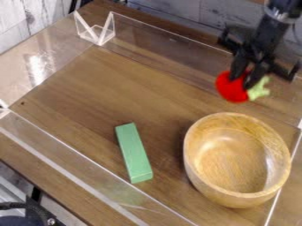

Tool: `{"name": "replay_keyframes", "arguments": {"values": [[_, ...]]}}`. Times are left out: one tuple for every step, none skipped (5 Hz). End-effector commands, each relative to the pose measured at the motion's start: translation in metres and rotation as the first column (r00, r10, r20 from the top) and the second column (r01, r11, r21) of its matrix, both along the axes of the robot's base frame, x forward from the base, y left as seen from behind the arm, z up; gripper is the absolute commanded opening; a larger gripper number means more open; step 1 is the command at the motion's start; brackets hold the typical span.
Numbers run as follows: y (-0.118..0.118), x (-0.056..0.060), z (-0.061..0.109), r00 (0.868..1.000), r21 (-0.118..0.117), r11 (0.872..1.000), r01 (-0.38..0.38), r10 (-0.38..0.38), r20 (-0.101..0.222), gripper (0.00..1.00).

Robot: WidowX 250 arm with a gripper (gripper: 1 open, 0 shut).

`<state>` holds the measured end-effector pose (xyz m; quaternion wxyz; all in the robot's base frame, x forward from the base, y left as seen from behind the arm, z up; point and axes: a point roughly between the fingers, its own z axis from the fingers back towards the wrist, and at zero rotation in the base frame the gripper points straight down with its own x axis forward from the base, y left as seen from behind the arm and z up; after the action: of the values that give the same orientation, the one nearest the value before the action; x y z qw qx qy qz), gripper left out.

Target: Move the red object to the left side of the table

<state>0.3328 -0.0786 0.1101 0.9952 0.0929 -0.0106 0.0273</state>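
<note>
The red object [234, 86], a small bright-red ball with a green bit at its right, hangs above the table [130, 88] at the right, beyond the far rim of the wooden bowl. My gripper [246, 78] comes down from the upper right edge of the camera view, its black fingers shut on the red object. The upper part of the arm is cut off by the frame.
A large wooden bowl [237, 158] sits at the front right. A green rectangular block [133, 152] lies at the front centre. Low clear acrylic walls [71, 172] edge the table, with a clear bracket [94, 28] at the far left corner.
</note>
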Motion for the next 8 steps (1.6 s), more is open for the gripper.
{"name": "replay_keyframes", "arguments": {"values": [[-0.009,0.007,0.044,0.986,-0.044,0.992,-0.121,0.125,0.11,0.0],[-0.021,0.008,0.045,0.986,-0.072,0.99,-0.123,0.13,0.1,0.0],[-0.033,0.008,0.047,0.989,-0.094,0.99,-0.104,0.112,0.094,0.0],[-0.04,0.012,0.033,0.98,-0.107,0.98,-0.168,0.178,0.086,0.0],[-0.05,0.017,0.015,0.969,-0.118,0.967,-0.225,0.234,0.072,0.0],[-0.059,0.014,0.01,0.953,-0.129,0.949,-0.288,0.297,0.061,0.0],[-0.053,0.009,0.023,0.922,-0.148,0.919,-0.365,0.379,0.078,0.0],[-0.035,0.019,0.038,0.891,-0.164,0.891,-0.424,0.443,0.1,0.0]]}}
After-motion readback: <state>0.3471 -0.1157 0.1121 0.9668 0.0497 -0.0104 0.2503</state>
